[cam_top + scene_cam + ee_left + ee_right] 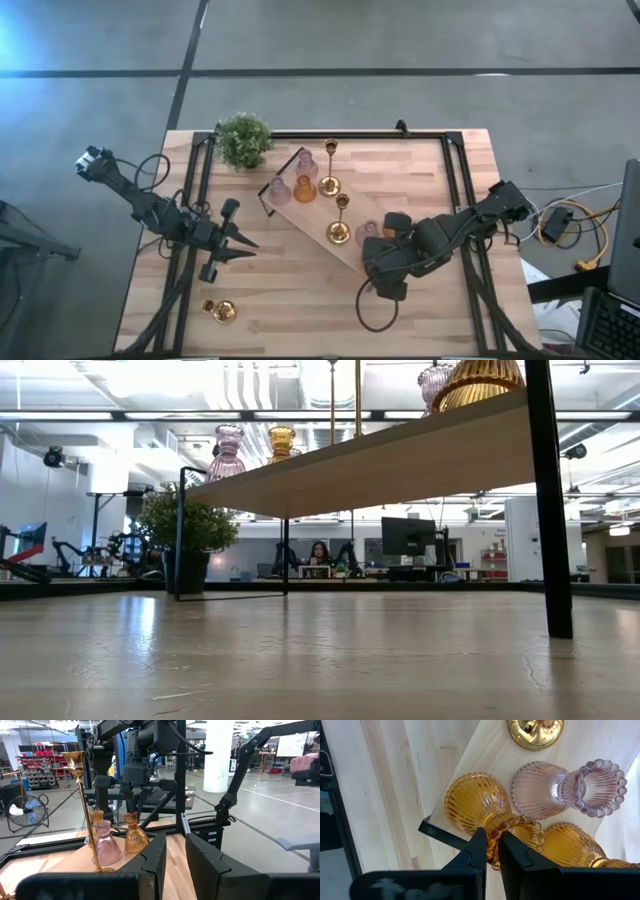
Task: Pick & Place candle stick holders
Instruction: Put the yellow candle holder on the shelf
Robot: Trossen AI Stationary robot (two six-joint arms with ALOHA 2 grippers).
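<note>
Standing on the raised light-wood tray (315,225), at its end nearest the right arm, an amber glass holder (480,802) has its beaded neck just at the tips of the right gripper's (492,851) shut fingers. Pink holder (555,787) at 2 o'clock from it in the right wrist view, a second amber one (572,845) just beside, a gold round base (535,730) beyond. In the high view, tall gold holders (341,220) stand mid-tray; pink and amber ones (292,188) cluster at the far end, near the potted plant (243,139). A lone gold holder (222,311) lies on the table (300,300) at 7 o'clock. Left gripper (238,243) waits, jaws slightly parted, empty.
</note>
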